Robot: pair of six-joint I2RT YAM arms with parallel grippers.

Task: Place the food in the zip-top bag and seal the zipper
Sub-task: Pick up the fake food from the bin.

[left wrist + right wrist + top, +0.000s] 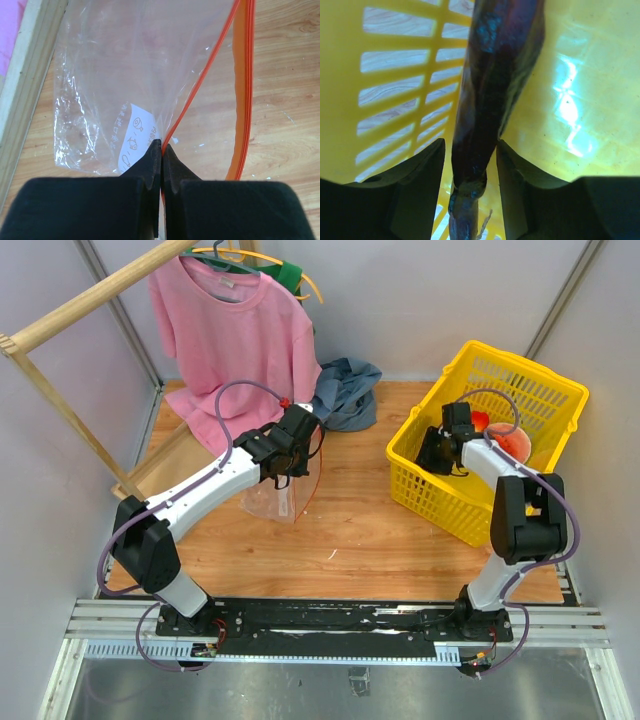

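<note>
The clear zip-top bag (272, 502) hangs from my left gripper (284, 476) over the wooden table, with its white label (131, 137) facing the wrist camera. My left gripper (162, 145) is shut on the bag's mouth edge, right on the orange-red zipper (243, 100), whose two strips stand apart. My right gripper (434, 454) reaches down into the yellow basket (452, 512). In the right wrist view its fingers straddle the dark brown-purple elongated piece (490, 85); the right gripper (470, 150) is open, with one finger touching the piece and a thin gap at the other. A red watermelon slice (510, 441) lies further back in the basket.
A pink shirt (235, 330) hangs from a wooden rack (90, 295) at the back left. A blue-grey cloth (348, 390) lies bunched behind the bag. The basket's slatted wall (395, 75) stands close on the left of my right fingers.
</note>
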